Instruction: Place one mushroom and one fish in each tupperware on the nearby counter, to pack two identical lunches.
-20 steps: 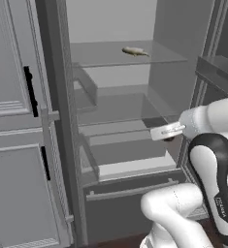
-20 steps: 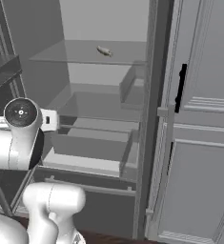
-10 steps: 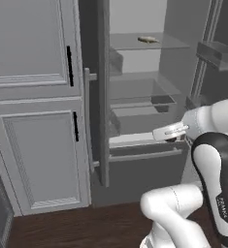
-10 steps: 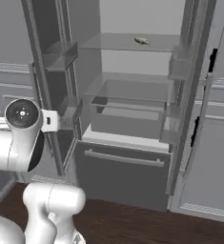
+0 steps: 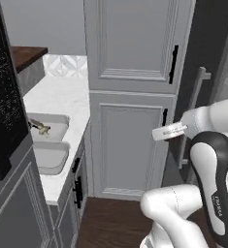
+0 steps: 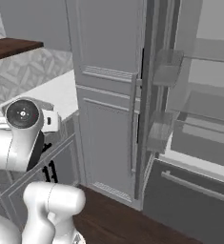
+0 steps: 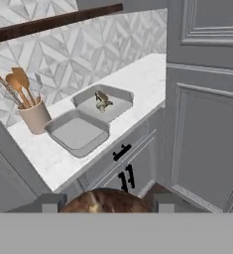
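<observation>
My gripper is shut on a brown mushroom, whose rounded cap shows between the two finger tips at the bottom of the hand view. Ahead and below lies the white marble counter with two grey tupperware tubs side by side. The nearer tub is bare inside. In the farther tub lie small brownish food pieces; I cannot tell what they are. The left base view shows the same tubs, one with food and one bare, left of my arm.
A beige pot of wooden spoons stands on the counter beside the tubs. A tall grey panelled cabinet rises right of the counter. The open fridge is further right. A dark wooden top sits above the tiled wall.
The base has turned left: both base views swung from the open fridge to the tall cabinet and the counter with the tubs. The arm keeps its pose.
</observation>
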Controlling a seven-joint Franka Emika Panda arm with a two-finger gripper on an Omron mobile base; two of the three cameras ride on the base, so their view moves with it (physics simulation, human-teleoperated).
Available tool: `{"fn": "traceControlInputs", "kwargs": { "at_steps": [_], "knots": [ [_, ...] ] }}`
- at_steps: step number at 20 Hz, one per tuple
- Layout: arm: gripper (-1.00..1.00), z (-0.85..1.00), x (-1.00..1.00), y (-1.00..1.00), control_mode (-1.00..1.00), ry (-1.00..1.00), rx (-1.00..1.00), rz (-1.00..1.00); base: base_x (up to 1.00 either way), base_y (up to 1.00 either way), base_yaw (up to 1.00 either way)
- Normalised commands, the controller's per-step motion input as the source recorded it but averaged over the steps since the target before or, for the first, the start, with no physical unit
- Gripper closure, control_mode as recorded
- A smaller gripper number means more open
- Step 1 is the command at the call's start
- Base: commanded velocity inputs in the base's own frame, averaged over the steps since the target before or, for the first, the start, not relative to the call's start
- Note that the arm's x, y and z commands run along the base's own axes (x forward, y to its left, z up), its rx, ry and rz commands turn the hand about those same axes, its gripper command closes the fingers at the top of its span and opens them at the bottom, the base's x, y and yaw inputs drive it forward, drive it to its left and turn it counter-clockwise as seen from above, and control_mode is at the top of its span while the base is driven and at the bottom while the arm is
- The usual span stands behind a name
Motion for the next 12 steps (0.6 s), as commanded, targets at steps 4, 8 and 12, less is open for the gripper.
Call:
{"fn": "traceControlInputs", "kwargs": {
  "at_steps": [4, 8, 12],
  "knots": [
    [1.00, 0.00, 0.00, 0.00, 1.00, 0.00, 0.00, 0.00, 0.96, 0.61, 0.43],
    [1.00, 0.00, 0.00, 0.00, 1.00, 0.00, 0.00, 0.00, 1.00, 0.00, 0.39],
    [1.00, 0.00, 0.00, 0.00, 1.00, 0.00, 0.00, 0.00, 0.95, 0.18, 0.43]
  ]
}}
